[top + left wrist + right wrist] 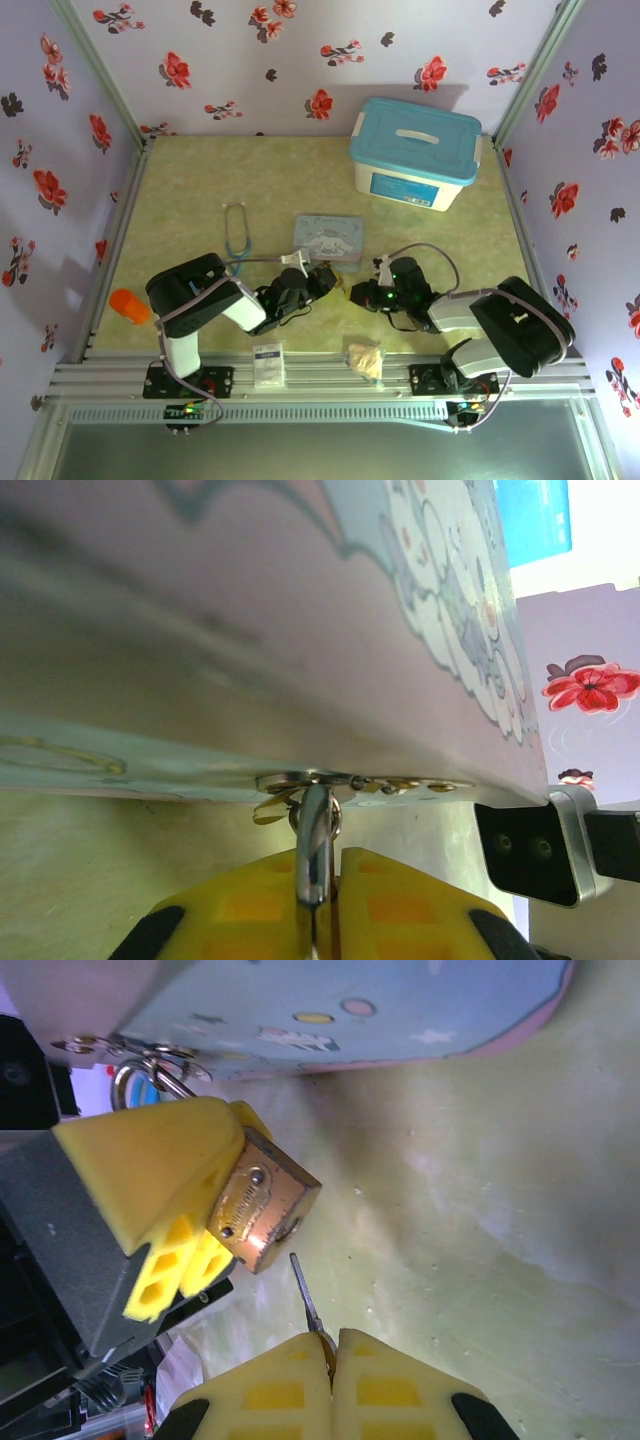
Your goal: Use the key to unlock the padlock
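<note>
One key [304, 1293] in right end effector [333, 1352]

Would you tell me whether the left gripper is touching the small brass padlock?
Touching: the right wrist view shows the left gripper clamping the small brass padlock between yellow fingers.

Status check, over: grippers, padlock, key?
Left gripper shut on small brass padlock, shackle hooked to pastel cartoon tin. Right gripper shut on thin dark metal key, tip just short of padlock. Nothing between.

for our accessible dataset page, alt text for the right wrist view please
The right gripper, shut on a thin key, aims it at a brass padlock held by the left gripper. Its shackle loops at the metal clasp of a pastel tin.
</note>
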Controlling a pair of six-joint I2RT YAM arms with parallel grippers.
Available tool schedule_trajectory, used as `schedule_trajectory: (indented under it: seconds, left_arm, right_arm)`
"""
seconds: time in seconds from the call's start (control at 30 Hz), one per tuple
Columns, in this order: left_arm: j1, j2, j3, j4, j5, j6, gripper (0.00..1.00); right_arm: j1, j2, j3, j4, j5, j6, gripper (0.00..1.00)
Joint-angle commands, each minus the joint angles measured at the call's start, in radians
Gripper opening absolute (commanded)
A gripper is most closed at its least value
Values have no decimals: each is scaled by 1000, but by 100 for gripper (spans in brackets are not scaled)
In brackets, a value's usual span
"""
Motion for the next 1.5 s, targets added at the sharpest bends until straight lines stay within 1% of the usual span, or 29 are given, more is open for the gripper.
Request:
schedule_trajectory:
  seconds: [0.0,0.33,0.53,0.67,0.73,0.77,0.93,1.13,1.27,1.47]
  left_arm:
    - [-11,-5,0,94,3,-12,0]
    - [-16,-23,-2,95,14,-7,0]
    - [-16,-20,6,98,28,-16,0]
    - [-16,-6,3,140,36,-33,0]
    - [-16,2,7,173,48,-42,0]
    - [-16,5,11,182,56,-45,0]
    - [-17,0,22,192,87,-53,0]
    - [-16,10,24,205,102,-60,0]
    - [-16,7,35,210,129,-45,0]
    - [-10,-3,53,217,190,-15,0]
  right_arm:
    - [-9,13,7,51,-9,8,0]
    - [-15,50,37,60,-19,-1,0]
    - [-40,82,9,185,-34,30,0]
    - [-57,120,15,217,-54,32,0]
    - [-71,156,15,269,-86,46,0]
    - [-85,181,10,323,-106,62,0]
    - [-171,310,11,507,-226,132,0]
    - [-187,466,38,736,-344,228,0]
    - [-196,510,47,737,-368,225,0]
    - [-209,491,58,737,-383,238,0]
